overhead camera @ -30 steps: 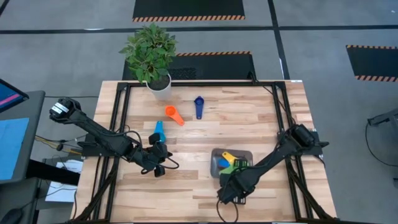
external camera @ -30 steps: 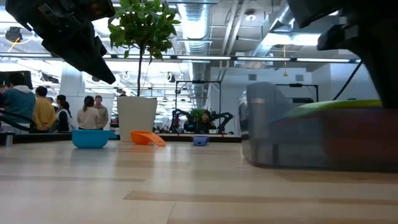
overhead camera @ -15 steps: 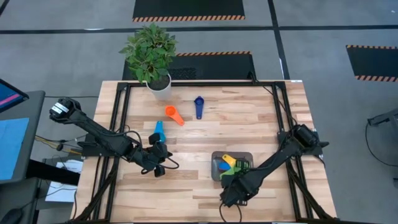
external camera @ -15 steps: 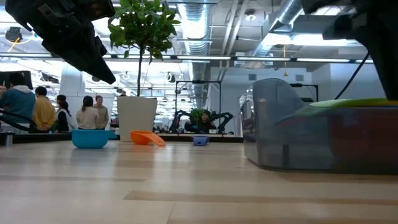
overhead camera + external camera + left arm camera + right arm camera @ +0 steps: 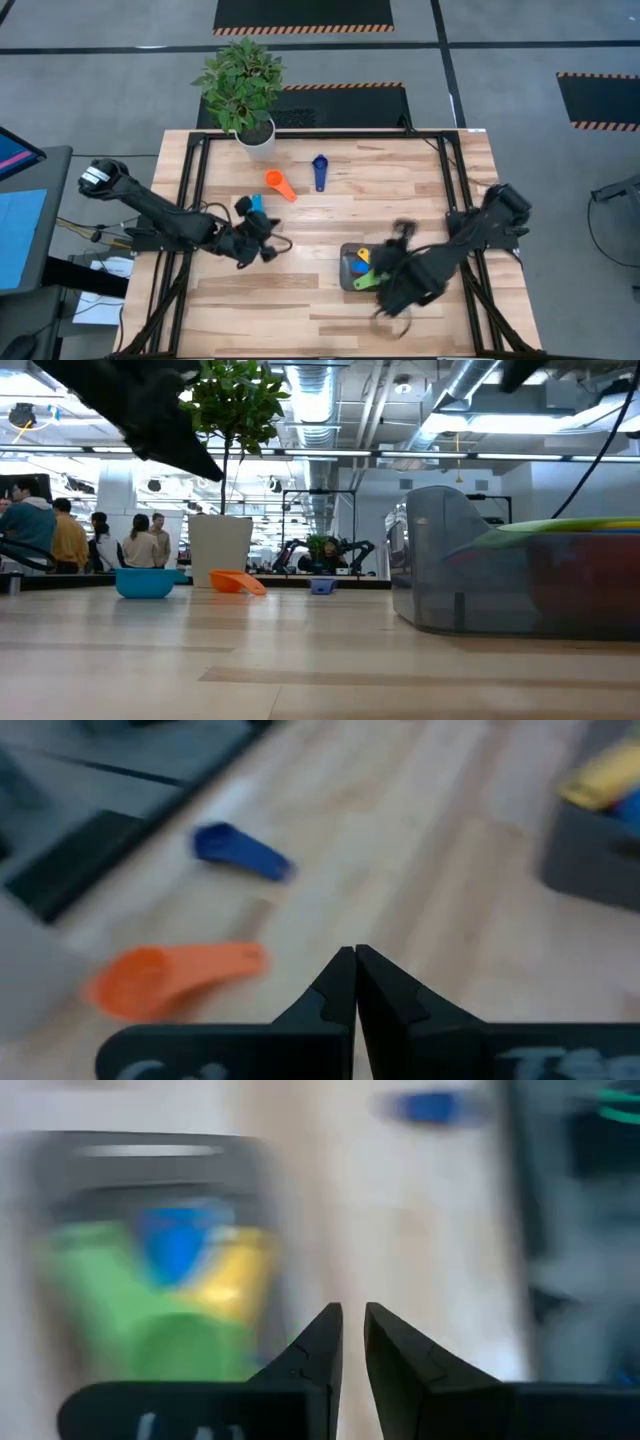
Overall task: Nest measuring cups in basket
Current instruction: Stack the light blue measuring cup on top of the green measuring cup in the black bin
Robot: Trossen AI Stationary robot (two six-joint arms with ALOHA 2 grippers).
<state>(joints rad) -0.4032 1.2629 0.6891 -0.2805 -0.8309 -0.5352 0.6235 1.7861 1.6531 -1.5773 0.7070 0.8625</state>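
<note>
From above, the dark grey plastic basket point(image 5: 352, 252) near the wooden counter's point(image 5: 400, 190) front edge holds green, yellow and blue plastic cups; the left wrist view shows jaws pressed together, the right wrist view slightly spread, empty jaws.

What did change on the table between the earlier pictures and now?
The right gripper swung away from the table's front edge and now hangs beside the basket, empty. The left gripper, shut, moved toward the light blue cup. The orange cup, dark blue cup and plant stayed put.
</note>
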